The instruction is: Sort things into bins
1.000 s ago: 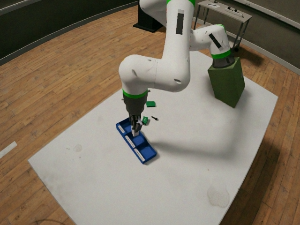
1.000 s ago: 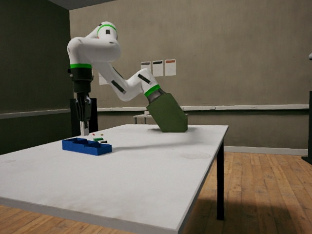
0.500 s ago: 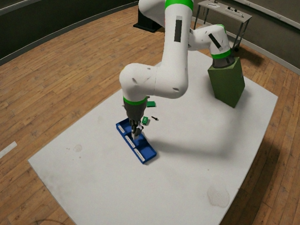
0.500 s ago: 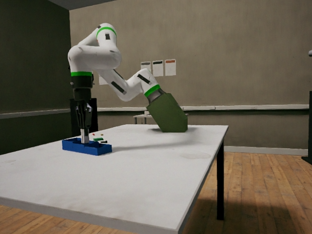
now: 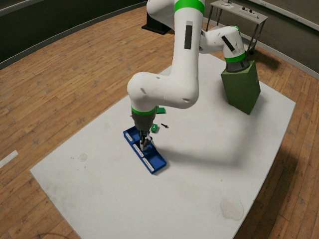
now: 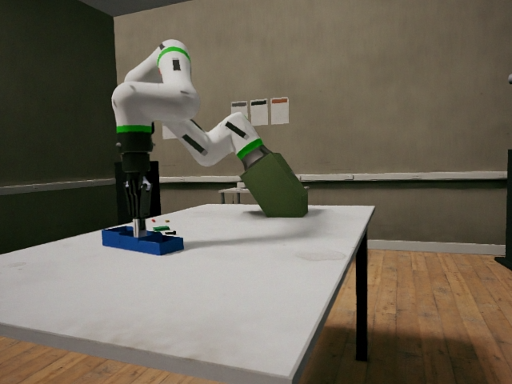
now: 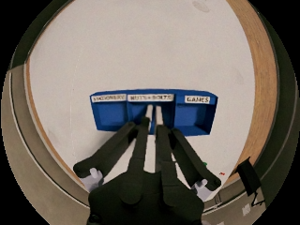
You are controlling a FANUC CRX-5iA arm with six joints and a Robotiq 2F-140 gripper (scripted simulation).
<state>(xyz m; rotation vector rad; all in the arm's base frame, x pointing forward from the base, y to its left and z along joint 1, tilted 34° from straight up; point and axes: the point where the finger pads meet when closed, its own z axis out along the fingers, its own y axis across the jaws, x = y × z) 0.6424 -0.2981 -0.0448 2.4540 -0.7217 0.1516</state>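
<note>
Soft, muted light casts a blurry shadow rightward from the arm across the pale table. The wrist view bows at its black-rimmed edges, its small lettering blurred.

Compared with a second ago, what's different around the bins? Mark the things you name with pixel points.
The tool [image 5: 143,148] [image 6: 139,227] [image 7: 153,112] has come down from above the blue bins [image 5: 154,160] [image 6: 130,242] [image 7: 189,116], its fingertips now inside the middle one. I see nothing taken hold of or let go; whether its nearly closed fingers pinch something small, I can't tell. The bins, the black bolt-like piece [image 5: 164,125] [image 6: 170,232] and the dotted green block [image 5: 154,128] stayed put.
</note>
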